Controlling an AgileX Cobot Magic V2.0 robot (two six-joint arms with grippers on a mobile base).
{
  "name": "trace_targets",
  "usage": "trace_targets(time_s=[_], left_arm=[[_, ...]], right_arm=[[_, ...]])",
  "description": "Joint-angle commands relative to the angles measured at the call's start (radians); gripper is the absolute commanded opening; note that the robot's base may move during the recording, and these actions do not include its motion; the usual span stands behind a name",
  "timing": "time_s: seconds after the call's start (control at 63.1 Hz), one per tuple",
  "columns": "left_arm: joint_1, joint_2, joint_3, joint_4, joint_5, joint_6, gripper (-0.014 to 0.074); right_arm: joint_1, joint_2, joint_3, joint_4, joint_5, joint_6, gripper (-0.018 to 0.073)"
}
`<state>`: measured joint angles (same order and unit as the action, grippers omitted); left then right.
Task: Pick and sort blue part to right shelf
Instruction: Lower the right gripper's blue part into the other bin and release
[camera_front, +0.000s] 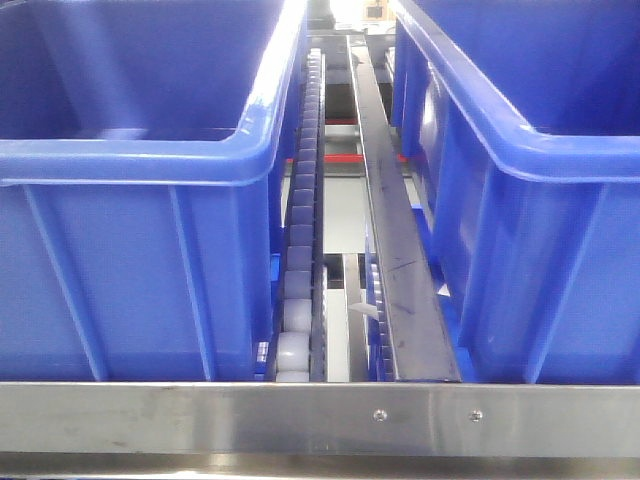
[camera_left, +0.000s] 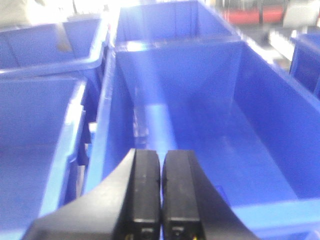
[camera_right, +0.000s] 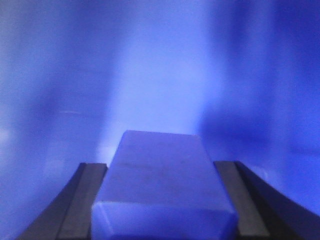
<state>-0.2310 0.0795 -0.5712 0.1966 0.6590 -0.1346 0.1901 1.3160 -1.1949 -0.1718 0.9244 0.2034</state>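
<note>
Bins (camera_front: 130, 250) flank roller lane (camera_front: 297, 260); right gripper (camera_right: 160, 200) clamps blue part (camera_right: 162, 185).

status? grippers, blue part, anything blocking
Left gripper shut, empty, over a blue bin. Right gripper around the blue part, blue plastic behind; contact unclear. Nothing seen in the way.

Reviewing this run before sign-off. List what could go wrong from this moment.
1. The right tool has the blue part between its fingers, but contact is hard to confirm in the blurred view; a loose hold could let it slip or tilt.
2. Everything around the part is plain blue, so the depth below it is unreadable; a release from too high could make it tumble.
3. The left tool is shut above a blue bin; lowering could clip its rim.
</note>
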Motion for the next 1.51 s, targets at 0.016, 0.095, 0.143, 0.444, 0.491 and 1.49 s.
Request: trace_targets(time_s=[0.016, 0.095, 0.143, 0.444, 0.491, 1.49], left_arm=[[0.003, -0.031, -0.015, 0.008, -0.028, -0.001, 0.0125], [0.003, -0.038, -0.015, 0.008, -0.007, -0.001, 0.0125], [0.003, -0.038, -0.015, 0.008, -0.005, -0.001, 0.0125], [0.003, -0.038, -0.015, 0.006, -0.009, -0.001, 0.0125], [0.003, -0.038, -0.015, 0.006, -0.009, -0.001, 0.0125], [0.003, -0.038, -0.015, 0.006, -0.009, -0.001, 0.0125]], right_arm=[[-0.046, 0.084, -0.062, -0.018, -0.079, -0.02, 0.016], [-0.068, 0.154, -0.063, -0.018, -0.143, -0.02, 0.016], [-0.076, 0.189, -0.063, -0.018, -0.177, -0.02, 0.016], [-0.083, 0.358, -0.063, -0.026, -0.363, -0.02, 0.016], [-0.083, 0.369, -0.063, -0.027, -0.369, -0.02, 0.016], [-0.083, -0.159, 0.127, -0.03, -0.326, -0.02, 0.0036]])
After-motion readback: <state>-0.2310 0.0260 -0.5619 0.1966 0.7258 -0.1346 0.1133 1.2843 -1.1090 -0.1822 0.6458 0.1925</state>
